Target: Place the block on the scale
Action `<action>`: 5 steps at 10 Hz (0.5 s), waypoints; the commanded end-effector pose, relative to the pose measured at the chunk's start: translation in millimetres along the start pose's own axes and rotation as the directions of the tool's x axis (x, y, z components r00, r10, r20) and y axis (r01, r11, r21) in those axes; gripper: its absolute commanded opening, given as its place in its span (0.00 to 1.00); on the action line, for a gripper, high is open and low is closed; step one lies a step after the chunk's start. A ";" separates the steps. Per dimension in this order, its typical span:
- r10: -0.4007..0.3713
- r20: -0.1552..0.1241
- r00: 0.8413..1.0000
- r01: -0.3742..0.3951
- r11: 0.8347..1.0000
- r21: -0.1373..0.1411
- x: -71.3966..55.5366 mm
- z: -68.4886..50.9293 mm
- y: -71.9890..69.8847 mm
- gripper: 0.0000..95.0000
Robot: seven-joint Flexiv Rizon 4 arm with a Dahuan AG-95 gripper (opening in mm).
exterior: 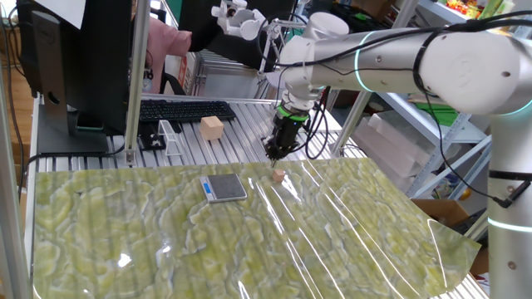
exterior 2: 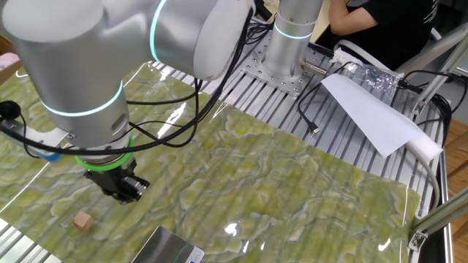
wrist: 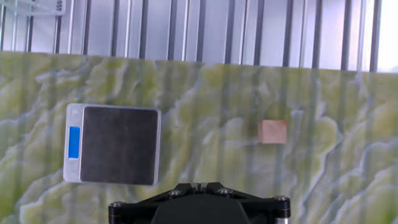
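The block (wrist: 273, 131) lies on the green mat, near the scale (wrist: 118, 144) but apart from it, untouched. The gripper (exterior: 275, 152) hangs above the mat, empty; its opening I cannot tell. Next, probably descend and grasp.

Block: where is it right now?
The block lies on the green mat, apart from the scale and right of it in the hand view, ahead and to the right of the gripper.

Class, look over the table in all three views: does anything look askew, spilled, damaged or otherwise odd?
Nothing stands out. The block lies flat on the green mat, apart from the scale, whose platform is bare. The gripper hangs above the mat holding nothing.
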State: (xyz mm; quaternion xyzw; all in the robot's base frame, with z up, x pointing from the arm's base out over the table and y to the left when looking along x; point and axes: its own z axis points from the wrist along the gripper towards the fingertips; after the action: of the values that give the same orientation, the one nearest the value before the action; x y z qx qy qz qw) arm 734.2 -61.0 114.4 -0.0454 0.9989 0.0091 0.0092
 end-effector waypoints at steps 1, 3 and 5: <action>-0.002 0.002 1.000 0.002 1.000 0.001 0.1 0.4 -3.7 0.00; -0.010 0.002 1.000 0.010 1.000 0.001 -2.7 5.3 -16.4 0.00; -0.010 0.008 1.000 0.010 1.000 0.002 -3.8 12.8 -27.9 0.00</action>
State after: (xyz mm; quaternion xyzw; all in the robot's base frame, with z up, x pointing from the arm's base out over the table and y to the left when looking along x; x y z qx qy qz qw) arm 743.4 -89.0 100.5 -0.0505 0.9986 0.0096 0.0121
